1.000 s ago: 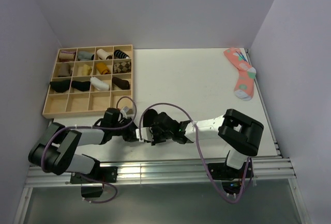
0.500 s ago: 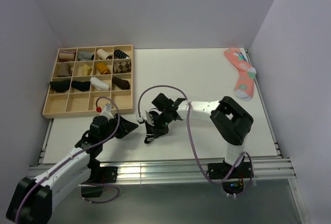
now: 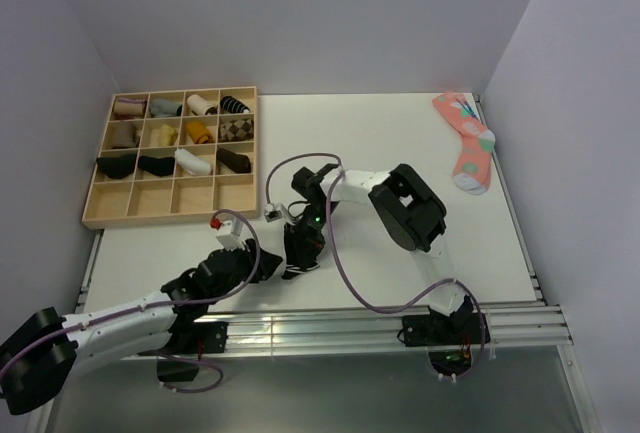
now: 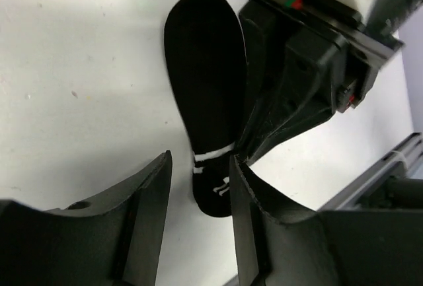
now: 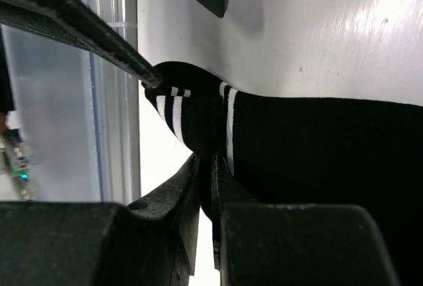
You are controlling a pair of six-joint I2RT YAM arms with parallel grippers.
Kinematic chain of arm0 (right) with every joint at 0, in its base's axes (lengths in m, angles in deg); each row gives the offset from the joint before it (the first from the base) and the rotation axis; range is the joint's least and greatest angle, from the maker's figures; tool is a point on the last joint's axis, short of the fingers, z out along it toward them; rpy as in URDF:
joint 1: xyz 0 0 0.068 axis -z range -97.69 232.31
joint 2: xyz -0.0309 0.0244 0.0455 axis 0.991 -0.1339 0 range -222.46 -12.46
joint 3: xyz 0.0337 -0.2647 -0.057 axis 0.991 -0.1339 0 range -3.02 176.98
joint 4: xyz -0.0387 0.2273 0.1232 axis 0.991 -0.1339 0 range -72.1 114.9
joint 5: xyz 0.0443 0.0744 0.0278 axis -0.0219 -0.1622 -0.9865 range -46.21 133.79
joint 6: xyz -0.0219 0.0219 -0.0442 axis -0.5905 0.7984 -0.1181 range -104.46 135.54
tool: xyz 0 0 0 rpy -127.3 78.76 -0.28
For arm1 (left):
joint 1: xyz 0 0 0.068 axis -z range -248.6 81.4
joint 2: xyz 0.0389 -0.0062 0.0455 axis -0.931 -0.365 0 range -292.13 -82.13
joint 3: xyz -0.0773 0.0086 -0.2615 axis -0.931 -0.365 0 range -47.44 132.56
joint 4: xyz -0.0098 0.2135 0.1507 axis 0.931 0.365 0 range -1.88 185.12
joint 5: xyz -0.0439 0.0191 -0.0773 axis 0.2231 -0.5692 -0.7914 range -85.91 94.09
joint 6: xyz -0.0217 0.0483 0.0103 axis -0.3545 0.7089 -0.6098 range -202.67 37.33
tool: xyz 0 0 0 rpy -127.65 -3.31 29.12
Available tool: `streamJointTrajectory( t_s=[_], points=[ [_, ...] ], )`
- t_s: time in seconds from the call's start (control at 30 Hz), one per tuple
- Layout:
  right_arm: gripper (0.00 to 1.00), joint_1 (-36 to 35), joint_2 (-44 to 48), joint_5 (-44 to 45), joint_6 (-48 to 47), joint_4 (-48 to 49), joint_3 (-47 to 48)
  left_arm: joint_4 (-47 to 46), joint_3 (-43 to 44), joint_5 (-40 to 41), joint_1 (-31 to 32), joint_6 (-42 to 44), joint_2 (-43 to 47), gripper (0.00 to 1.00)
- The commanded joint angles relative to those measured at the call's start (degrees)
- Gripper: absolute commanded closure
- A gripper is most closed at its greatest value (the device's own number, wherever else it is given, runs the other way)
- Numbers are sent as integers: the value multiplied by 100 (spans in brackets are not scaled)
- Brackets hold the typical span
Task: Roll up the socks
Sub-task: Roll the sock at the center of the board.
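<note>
A black sock (image 4: 206,68) with thin white stripes near the cuff lies flat on the white table; it also shows in the top view (image 3: 292,267) near the front edge. My right gripper (image 5: 211,162) is shut on the cuff end of this sock (image 5: 317,147), and it shows in the top view (image 3: 301,241) and the left wrist view (image 4: 301,81). My left gripper (image 4: 199,162) is open and empty, hovering just short of the cuff; in the top view (image 3: 264,265) it is left of the sock. Whether a second sock lies underneath is hidden.
A wooden tray (image 3: 92,215) with compartments of rolled socks stands at the back left. A pink patterned sock (image 3: 465,143) lies at the back right. The table's front edge and metal rail (image 3: 330,328) run just in front of the sock.
My left gripper has turned nearly in place and is now off the sock and open. My right gripper has turned nearly in place, still gripping the cuff.
</note>
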Motion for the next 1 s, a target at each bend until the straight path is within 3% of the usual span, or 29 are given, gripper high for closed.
streamJointTrajectory(
  t_s=[0.0,0.33,0.57,0.97],
  points=[
    [90,37,-181,-176,150,-505,293,-973,-218,848,354,611,-44,54],
    [89,55,-489,97,678,-285,452,-2319,-280,480,716,1201,-993,51],
    [89,72,-699,-8,494,-714,671,-3004,-376,357,856,1254,-1688,51],
    [90,213,-902,-220,283,-1173,979,-3303,-403,453,1076,1122,-2224,54]
  ],
)
